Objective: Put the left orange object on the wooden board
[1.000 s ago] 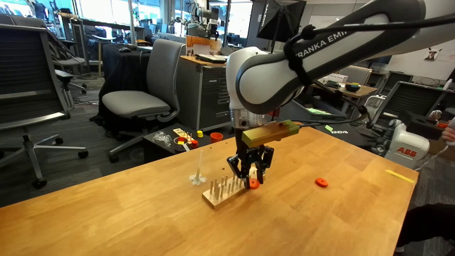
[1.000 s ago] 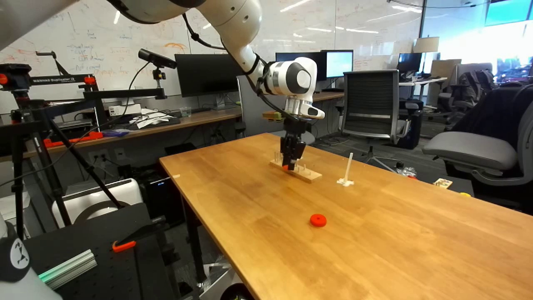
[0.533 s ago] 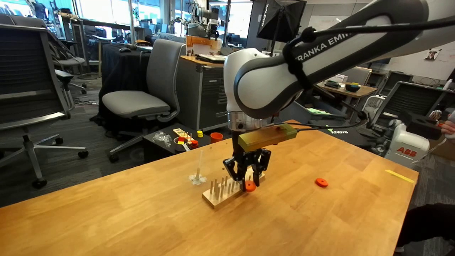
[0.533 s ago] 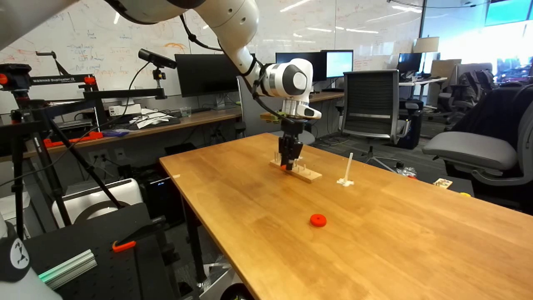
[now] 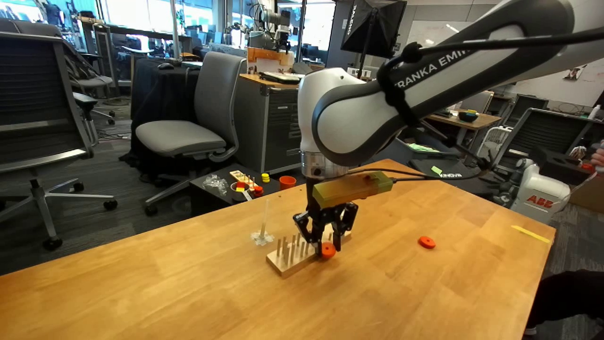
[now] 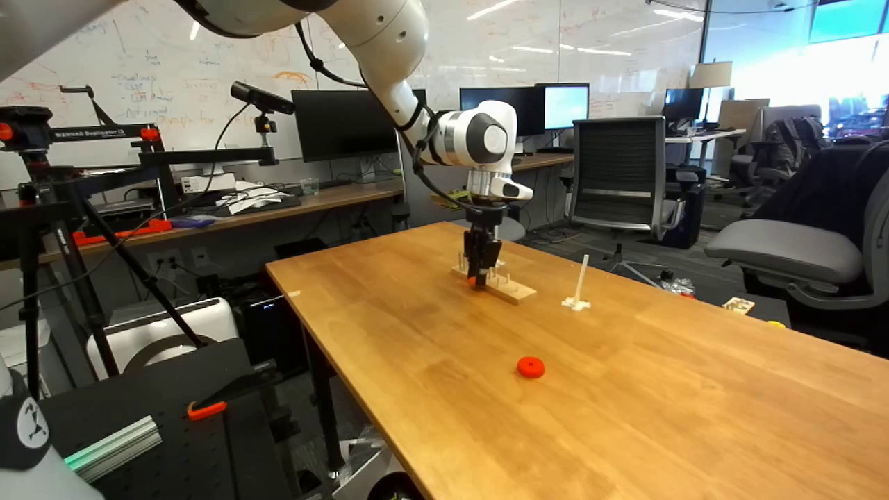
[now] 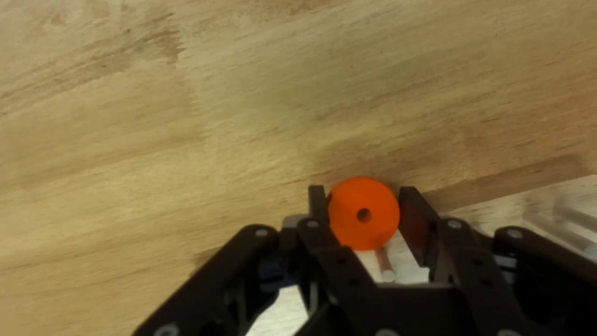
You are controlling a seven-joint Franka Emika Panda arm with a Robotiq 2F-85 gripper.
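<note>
At a long edge of the wooden board [image 5: 297, 267], grasping the left orange object [image 7: 364, 205] in the end effector [image 5: 328, 249]. Seen face-on in the wrist view. Well apart from redder disc [image 6: 530, 367] on desk [image 6: 625, 417]. Cannot tell whether touching the board or desk.

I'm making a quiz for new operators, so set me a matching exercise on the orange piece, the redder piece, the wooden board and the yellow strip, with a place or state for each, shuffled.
Things
1. orange piece
2. redder piece
3. wooden board
4. yellow strip

Places and states
A. bears thin upright pegs
B. long and narrow, near an edge of the tabletop
C. held in the gripper
D. round, lying on the tabletop, apart from the gripper

Right pairs: 1-C, 2-D, 3-A, 4-B
</note>
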